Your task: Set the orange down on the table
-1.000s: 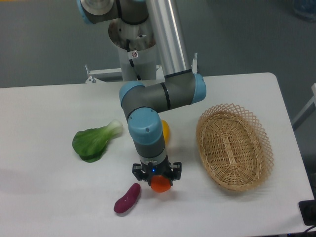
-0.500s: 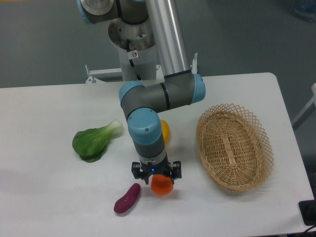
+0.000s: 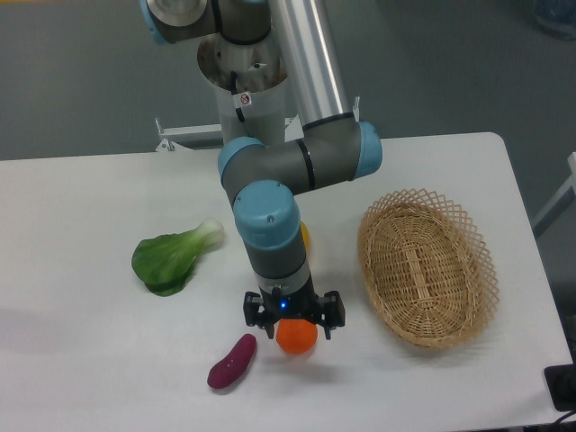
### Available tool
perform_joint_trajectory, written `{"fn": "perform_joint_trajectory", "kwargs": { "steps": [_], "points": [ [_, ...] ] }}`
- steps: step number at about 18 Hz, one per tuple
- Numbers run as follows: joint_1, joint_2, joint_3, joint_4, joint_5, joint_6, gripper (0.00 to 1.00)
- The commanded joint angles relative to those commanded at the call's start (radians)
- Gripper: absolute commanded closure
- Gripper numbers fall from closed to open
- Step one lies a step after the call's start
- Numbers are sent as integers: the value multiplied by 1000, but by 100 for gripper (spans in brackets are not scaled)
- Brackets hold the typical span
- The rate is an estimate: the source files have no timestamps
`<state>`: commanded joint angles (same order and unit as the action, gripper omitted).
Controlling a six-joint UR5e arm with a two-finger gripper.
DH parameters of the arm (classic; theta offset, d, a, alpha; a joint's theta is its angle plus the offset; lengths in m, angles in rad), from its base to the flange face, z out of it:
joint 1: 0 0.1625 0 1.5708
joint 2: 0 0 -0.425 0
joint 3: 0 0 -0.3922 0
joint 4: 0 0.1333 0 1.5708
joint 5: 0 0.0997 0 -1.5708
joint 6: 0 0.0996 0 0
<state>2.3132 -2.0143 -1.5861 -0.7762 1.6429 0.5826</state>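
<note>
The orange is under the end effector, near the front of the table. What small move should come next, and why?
Probably a straight lift of the end effector. The orange seems to rest on the white table, apart from the purple sweet potato and the wicker basket, and the fingers look spread beside it. Whether they have fully let go cannot be told, so lift slowly.
</note>
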Motion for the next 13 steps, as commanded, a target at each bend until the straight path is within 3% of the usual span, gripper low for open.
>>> {"fn": "perform_joint_trajectory", "kwargs": {
  "steps": [2, 7, 13],
  "points": [
    [5, 9, 8, -8, 0, 37, 0],
    [14, 22, 63, -143, 2, 88, 0],
    [28, 31, 63, -150, -5, 108, 0]
  ]
}}
